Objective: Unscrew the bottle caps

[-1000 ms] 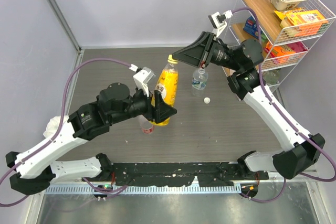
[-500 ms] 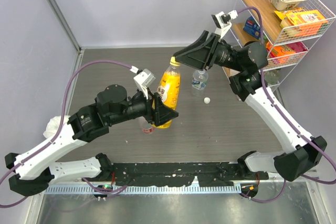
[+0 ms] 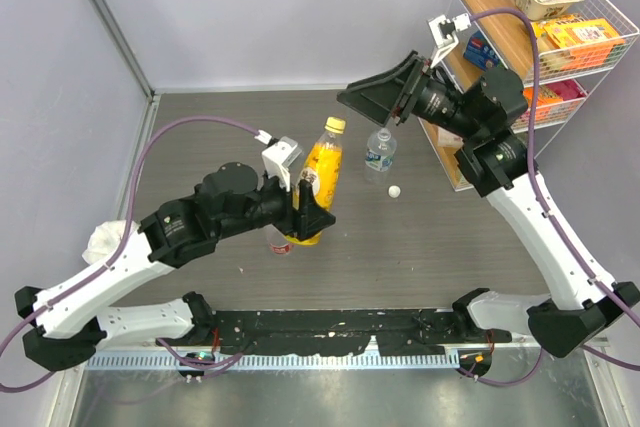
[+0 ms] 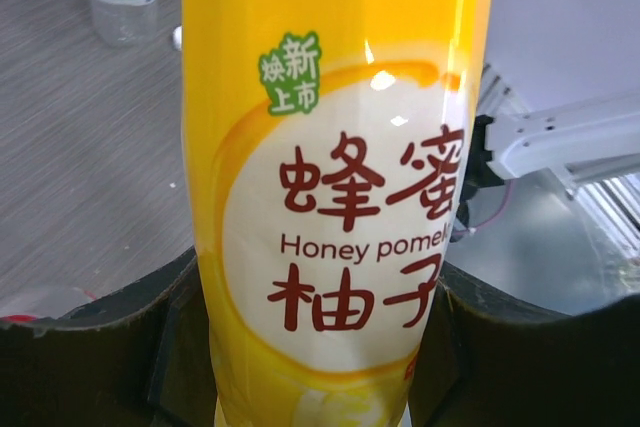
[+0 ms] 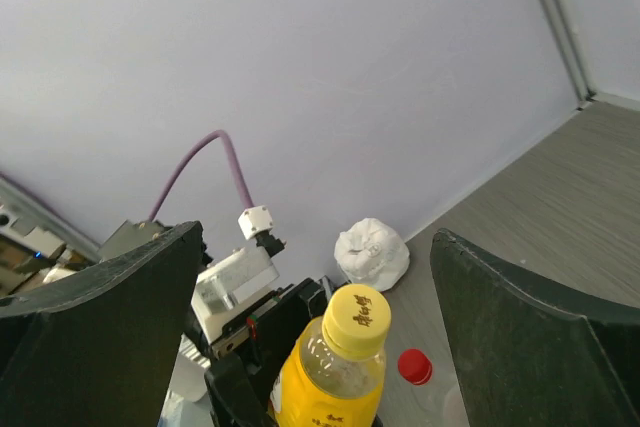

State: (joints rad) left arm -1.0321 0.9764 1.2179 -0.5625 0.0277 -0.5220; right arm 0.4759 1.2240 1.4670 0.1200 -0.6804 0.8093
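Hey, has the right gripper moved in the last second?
Yes. The right gripper has opened and drawn back from the yellow cap, up and rightward toward the wire shelf.

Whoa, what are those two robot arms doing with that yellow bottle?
They are working on unscrewing bottle caps. The left gripper is clamped around the tall yellow-orange plastic bottle, holding it tilted. Its round yellow cap is on. The right gripper hangs open near that cap, not touching it. Close by stands a small clear bottle with a blue-white label, and a little white cap lies on the dark table beside it.
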